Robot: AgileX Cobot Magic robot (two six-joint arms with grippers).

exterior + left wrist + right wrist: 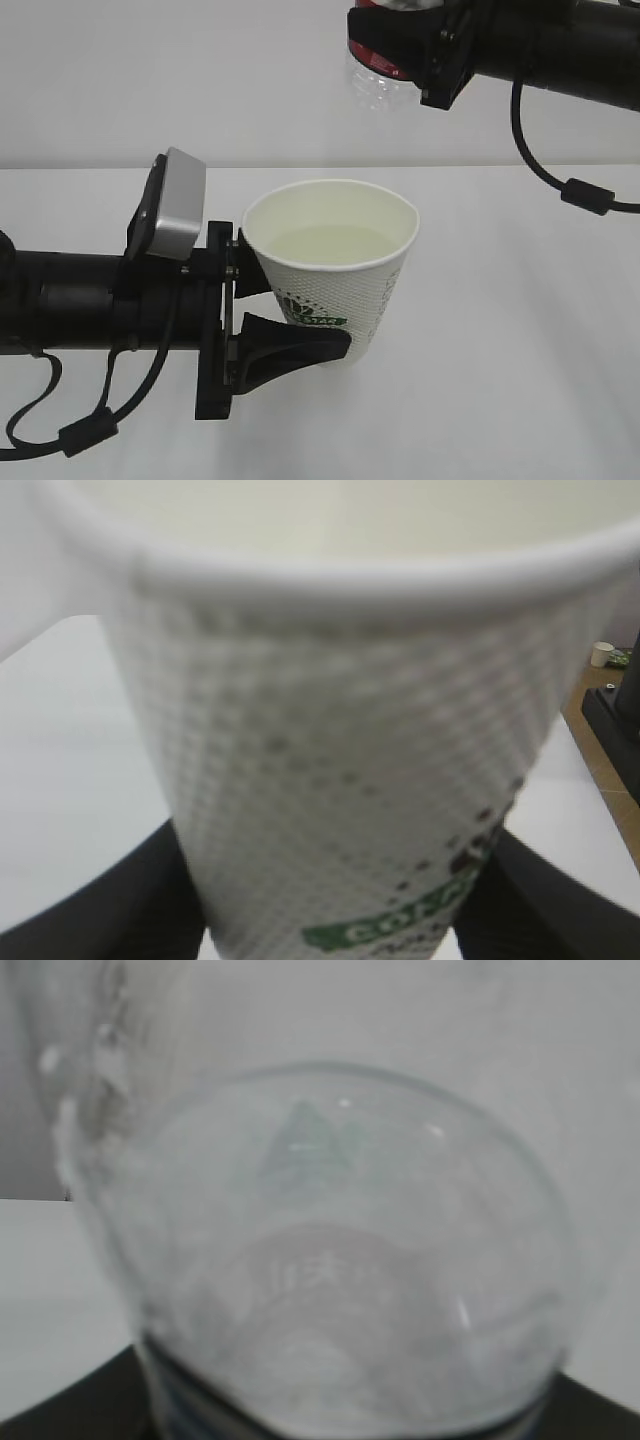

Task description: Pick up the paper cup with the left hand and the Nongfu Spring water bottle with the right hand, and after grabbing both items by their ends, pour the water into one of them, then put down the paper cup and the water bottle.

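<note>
The left tool (262, 315) grips the paper cup (330, 270) low on its wall, jaws spread about the cup's lower width and closed against it. The cup stands upright, long axis vertical, mouth up, with the water (325, 243) pooled inside. It hangs well above the bench (520, 400), so the put-down lies straight toward 6 o'clock from where the cup sits, and the left arm alone serves it.

The right tool (425, 50) holds the Nongfu Spring water bottle (375, 65) up at about 1 o'clock from the cup, well apart from it and high over the bench. Its jaws clamp the labelled body; the clear base end shows below them, and the right wrist view looks along the bottle (blurred, though no water is plain inside). I cannot tell which way the neck points; its long axis seems tilted, likely needing righting before lowering.
</note>
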